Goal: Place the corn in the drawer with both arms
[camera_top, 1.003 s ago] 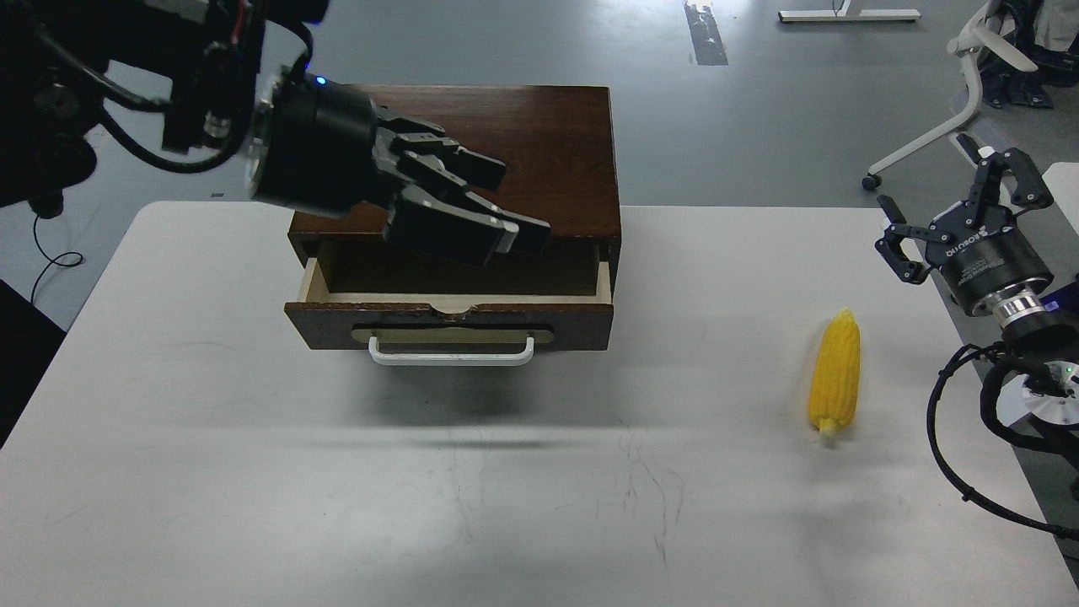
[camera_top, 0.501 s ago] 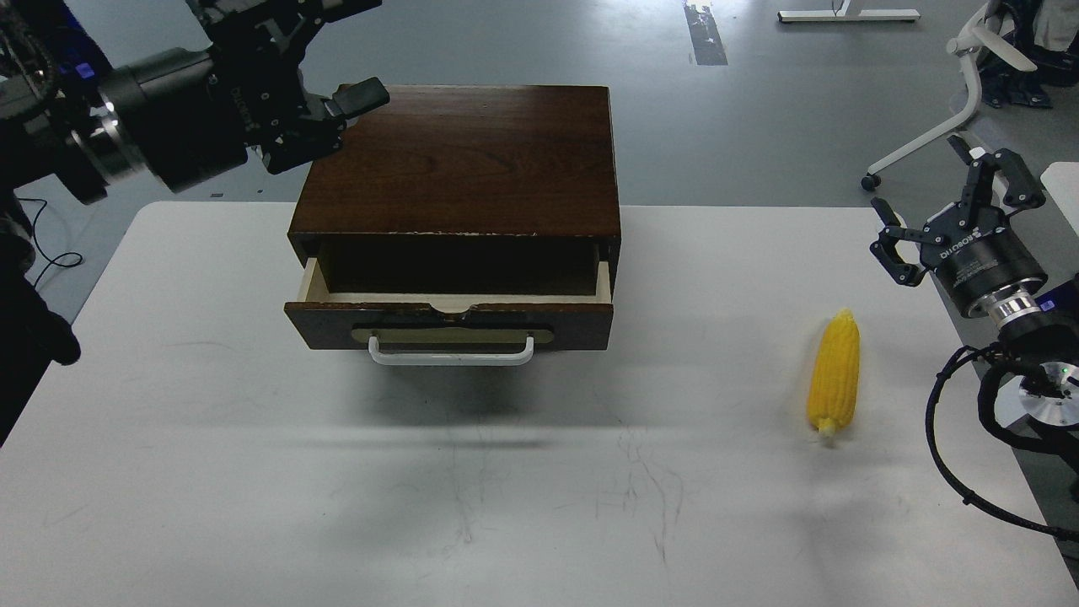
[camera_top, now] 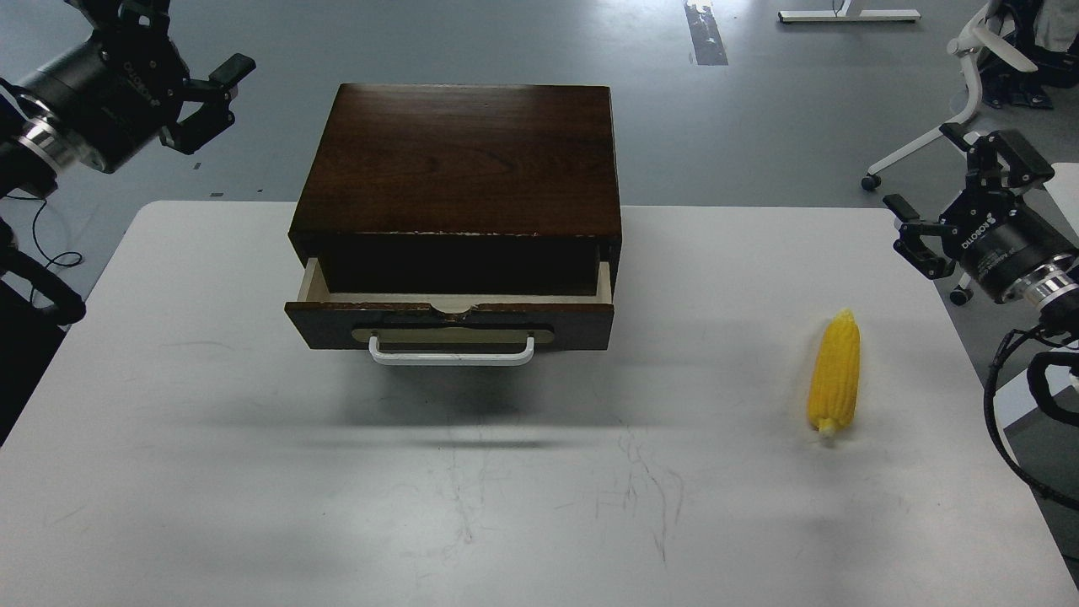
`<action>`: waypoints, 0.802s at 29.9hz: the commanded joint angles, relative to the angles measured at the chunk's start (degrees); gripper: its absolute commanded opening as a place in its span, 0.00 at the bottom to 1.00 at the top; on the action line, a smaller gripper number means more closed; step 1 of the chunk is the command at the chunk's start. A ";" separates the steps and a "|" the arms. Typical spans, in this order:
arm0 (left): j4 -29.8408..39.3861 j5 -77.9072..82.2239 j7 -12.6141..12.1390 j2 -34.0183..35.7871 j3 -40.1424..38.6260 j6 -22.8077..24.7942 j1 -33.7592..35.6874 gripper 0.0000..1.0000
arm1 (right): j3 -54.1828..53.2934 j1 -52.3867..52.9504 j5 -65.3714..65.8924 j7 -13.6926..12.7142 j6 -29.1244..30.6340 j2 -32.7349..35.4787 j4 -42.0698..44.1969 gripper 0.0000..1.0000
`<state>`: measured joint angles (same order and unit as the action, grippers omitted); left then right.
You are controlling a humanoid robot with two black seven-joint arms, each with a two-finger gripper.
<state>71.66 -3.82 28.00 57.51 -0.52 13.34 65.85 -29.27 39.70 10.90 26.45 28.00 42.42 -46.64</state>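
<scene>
The yellow corn (camera_top: 834, 375) lies on the white table (camera_top: 253, 472) at the right, pale stub toward me. The dark brown box (camera_top: 459, 160) stands at the table's middle back. Its drawer (camera_top: 448, 324) with the white bar handle is pulled out a little, and a narrow strip of its pale inner sides shows. My left gripper (camera_top: 181, 46) is open and empty, up at the far left, off the box's left back corner. My right gripper (camera_top: 957, 194) is open and empty, beyond the table's right edge, behind and to the right of the corn.
An office chair base (camera_top: 969, 93) stands on the grey floor at the back right. Black cables (camera_top: 1003, 405) hang from my right arm by the table's right edge. The table's front half is bare, scuffed white surface.
My left gripper has swung away from over the drawer to the far upper left. My right gripper has shifted a little right and up. The corn and the drawer have not moved.
</scene>
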 commanded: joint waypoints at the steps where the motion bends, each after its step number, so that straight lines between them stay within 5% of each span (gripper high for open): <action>1: -5.72 -4.07 0.00 -3.62 -3.33 0.81 -3.35 0.98 | 7.63 6.77 5.08 0.01 0.00 3.97 -1.17 1.00; 8: -10.83 -5.14 0.00 -8.02 -14.06 0.99 -8.36 0.98 | 19.24 18.64 28.24 0.53 0.00 8.73 -2.32 1.00; 15: -10.49 -4.61 0.00 -8.29 -14.86 1.52 -8.98 0.98 | 26.53 22.17 54.62 1.41 0.00 11.02 -4.69 1.00; 24: -10.22 -4.61 0.00 -8.20 -16.53 2.57 -9.16 0.99 | 37.09 25.16 63.45 1.55 0.00 10.58 -4.87 1.00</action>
<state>61.43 -8.44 28.00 49.33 -15.99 15.72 56.70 4.90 63.69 73.58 28.00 28.02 53.65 -51.58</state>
